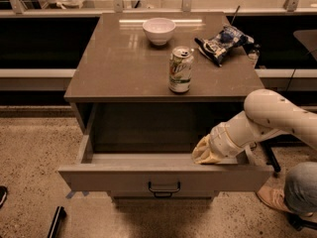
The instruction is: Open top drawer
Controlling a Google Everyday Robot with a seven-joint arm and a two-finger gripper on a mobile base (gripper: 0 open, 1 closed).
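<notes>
One wide grey-beige top drawer (119,176) is standing pulled well out of the cabinet beneath the counter (119,68). Its tall plain front panel is facing the camera and carrying a small dark bar handle (164,188) at centre, with a strip of plain grey floor showing inside. The hand (200,155), on a white arm (267,120) reaching in from the right, is sitting inside the drawer's right part, just behind the front panel; whether it is gripping anything cannot be told. A white bowl (159,30), a drink can (180,70) and a snack bag (223,42) are resting on the counter.
</notes>
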